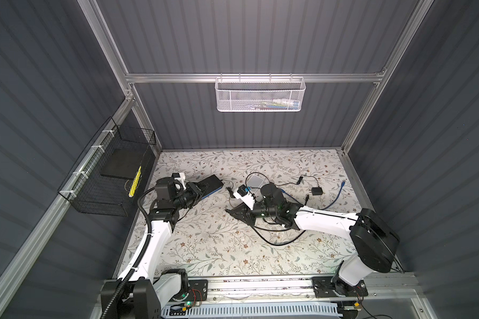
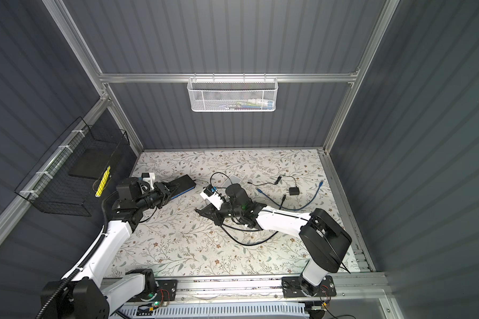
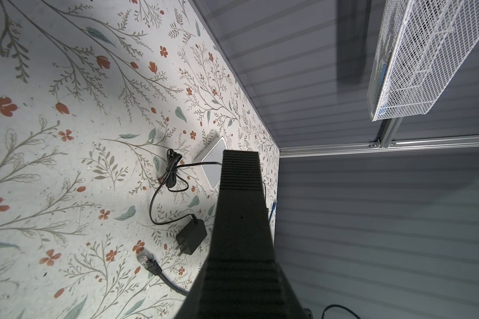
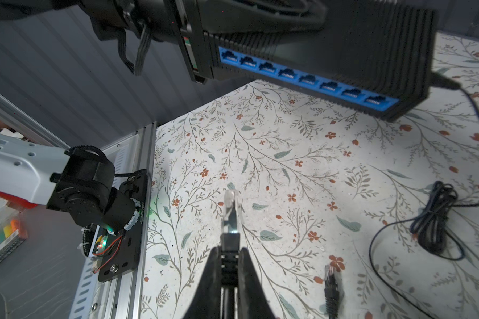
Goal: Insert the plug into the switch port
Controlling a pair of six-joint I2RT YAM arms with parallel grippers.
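From my remote station I saw the left end effector (image 1: pixel 197 191) clamped on one end of the switch (image 4: pixel 343 36), with the blue port row (image 4: pixel 307 80) turned toward the right arm. The right end effector (image 4: pixel 228 256) was closed on the black boot of the clear plug (image 4: pixel 231 210). The plug pointed toward the ports but stood well apart from them, above the table (image 4: pixel 288 154). A second cable end (image 4: pixel 331 279) lay on the table just beside it.
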